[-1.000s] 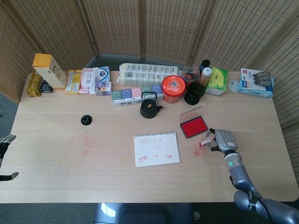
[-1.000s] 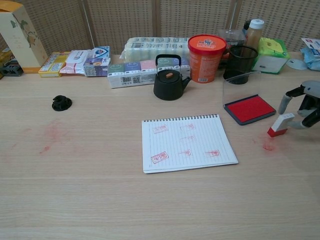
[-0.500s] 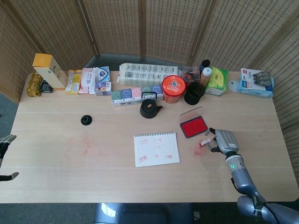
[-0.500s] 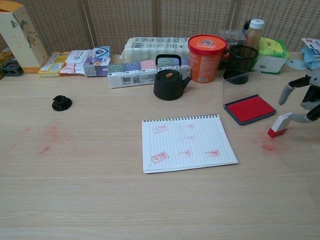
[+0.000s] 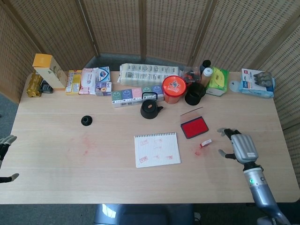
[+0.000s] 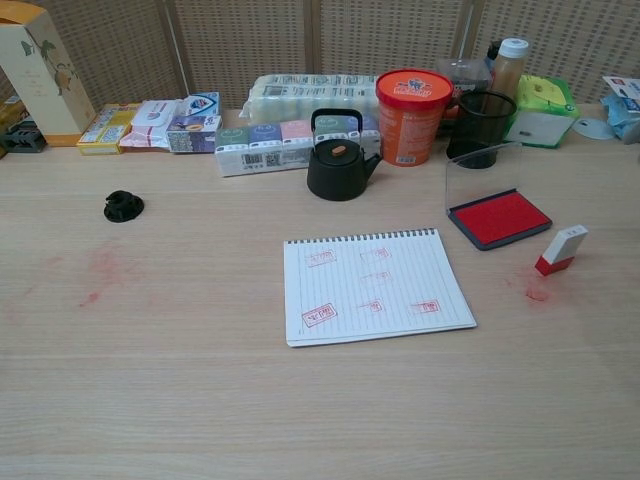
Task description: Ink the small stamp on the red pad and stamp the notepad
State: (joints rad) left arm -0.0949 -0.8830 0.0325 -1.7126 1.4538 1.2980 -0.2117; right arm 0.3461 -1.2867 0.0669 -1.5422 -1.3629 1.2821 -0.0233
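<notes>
the right hand (image 5: 243,147) holds nothing, its fingers spread apart, at 3 o'clock of the stamp (image 5: 205,143). the stamp stands alone on the table (image 5: 70,164), between the red pad (image 5: 194,127) and the hand. the notepad (image 5: 157,149) lies at 9 o'clock of it. only the fingertips of the left hand (image 5: 5,140) show, so i cannot tell its state.

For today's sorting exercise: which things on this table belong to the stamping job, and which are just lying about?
Job:
stamp
red pad
notepad
right hand, holding nothing

Lying about:
kettle
orange tub
black cup
black knob
boxes along the back
</notes>
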